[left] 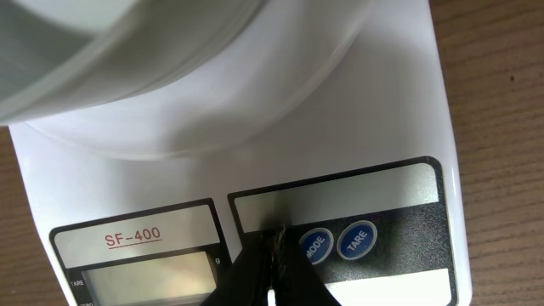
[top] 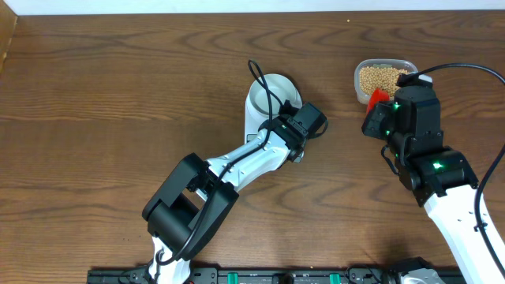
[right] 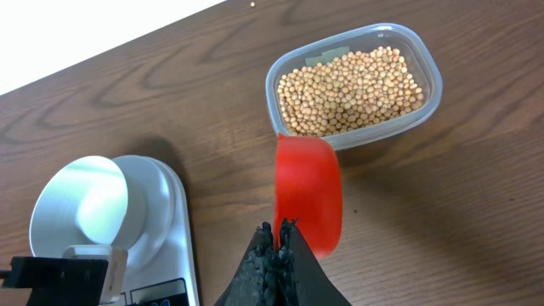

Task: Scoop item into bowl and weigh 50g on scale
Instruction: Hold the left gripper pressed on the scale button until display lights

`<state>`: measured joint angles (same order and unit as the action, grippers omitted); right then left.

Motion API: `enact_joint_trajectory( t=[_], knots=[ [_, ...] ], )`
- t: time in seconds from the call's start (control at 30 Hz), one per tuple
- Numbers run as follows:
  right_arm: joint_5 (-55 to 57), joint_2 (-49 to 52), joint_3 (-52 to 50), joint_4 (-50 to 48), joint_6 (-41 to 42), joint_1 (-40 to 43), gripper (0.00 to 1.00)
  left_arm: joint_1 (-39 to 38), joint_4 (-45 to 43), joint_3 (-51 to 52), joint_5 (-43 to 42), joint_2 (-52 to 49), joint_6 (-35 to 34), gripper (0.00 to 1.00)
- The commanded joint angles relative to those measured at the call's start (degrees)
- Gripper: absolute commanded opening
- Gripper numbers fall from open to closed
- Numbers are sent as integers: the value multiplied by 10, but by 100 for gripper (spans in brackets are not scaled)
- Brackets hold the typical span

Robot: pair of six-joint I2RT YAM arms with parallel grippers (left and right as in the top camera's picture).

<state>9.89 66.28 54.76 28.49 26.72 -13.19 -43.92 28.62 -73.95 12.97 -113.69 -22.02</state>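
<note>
Brown table (top: 118,95) with darker wavy wood grain. The white scale (left: 382,102) has a black front panel, a grey display (left: 149,279), two blue round buttons (left: 357,240) with white lettering, and red underlined "SF-400". The bowl (right: 81,204) is pale blue-white. Tan-yellow beans (right: 353,85) fill a clear tub (right: 432,93). Bright red scoop (right: 308,191). White-and-black robot arms (top: 252,158) show green lights.

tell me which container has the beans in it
The clear plastic tub, full of tan beans; the pale bowl on the scale is empty.
</note>
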Motion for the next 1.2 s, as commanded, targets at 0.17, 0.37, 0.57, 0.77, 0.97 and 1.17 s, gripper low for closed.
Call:
enact_joint_trajectory(
  t=[0.17,0.37,0.57,0.77,0.97,1.17],
  knots=[
    [12,1,6,0,4,5,1,23,8,6,-6,-32,3,7],
    [12,1,6,0,4,5,1,24,8,6,-5,-32,3,7],
    [12,1,6,0,4,5,1,24,8,6,-5,-32,3,7],
    [12,1,6,1,4,5,1,24,8,6,-5,-33,3,7],
    [15,1,6,1,4,5,1,24,8,6,-5,-33,4,7],
    [35,1,6,7,4,5,1,24,16,6,-3,-38,6,7]
  ],
)
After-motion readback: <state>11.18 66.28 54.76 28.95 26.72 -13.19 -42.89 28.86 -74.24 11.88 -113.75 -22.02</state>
